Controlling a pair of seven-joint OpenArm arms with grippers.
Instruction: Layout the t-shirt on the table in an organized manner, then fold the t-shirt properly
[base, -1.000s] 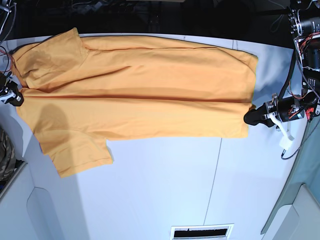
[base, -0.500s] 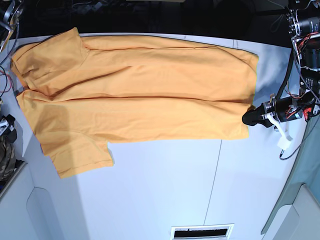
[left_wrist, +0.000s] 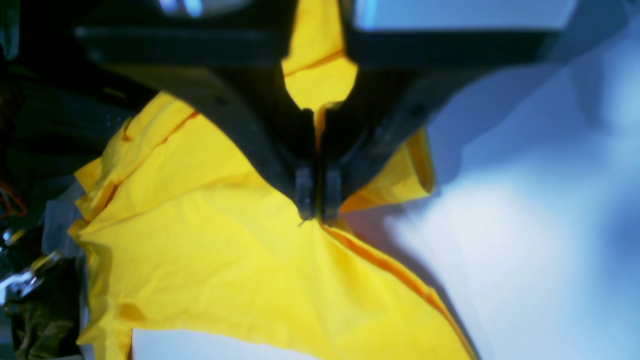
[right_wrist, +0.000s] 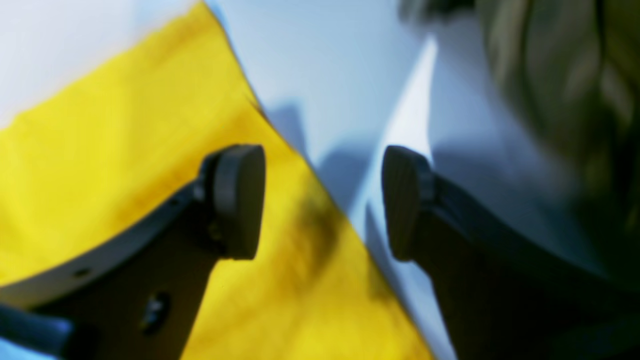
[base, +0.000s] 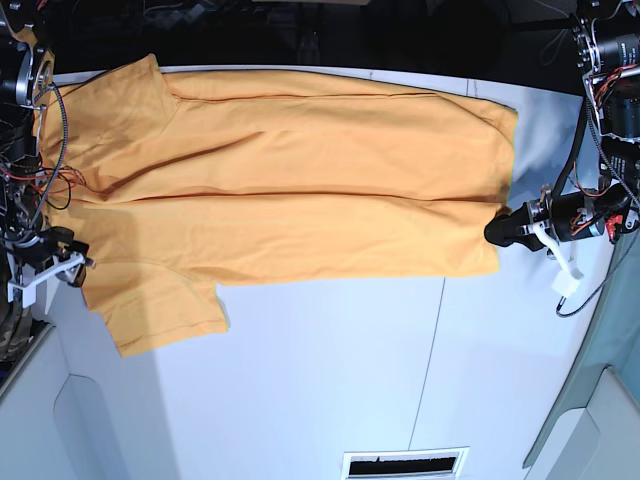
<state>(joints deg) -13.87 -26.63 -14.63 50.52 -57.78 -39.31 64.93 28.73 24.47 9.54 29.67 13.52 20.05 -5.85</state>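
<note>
An orange-yellow t-shirt (base: 280, 190) lies spread lengthwise across the white worktop (base: 330, 380), one sleeve pointing toward the near edge. At its hem, the left claw (base: 497, 232) is pinched tight on a fold of the fabric. At the shirt's other end, the right claw (right_wrist: 322, 200) hangs with its pads (right_wrist: 240, 200) wide apart, straddling the cloth's edge and gripping nothing.
</note>
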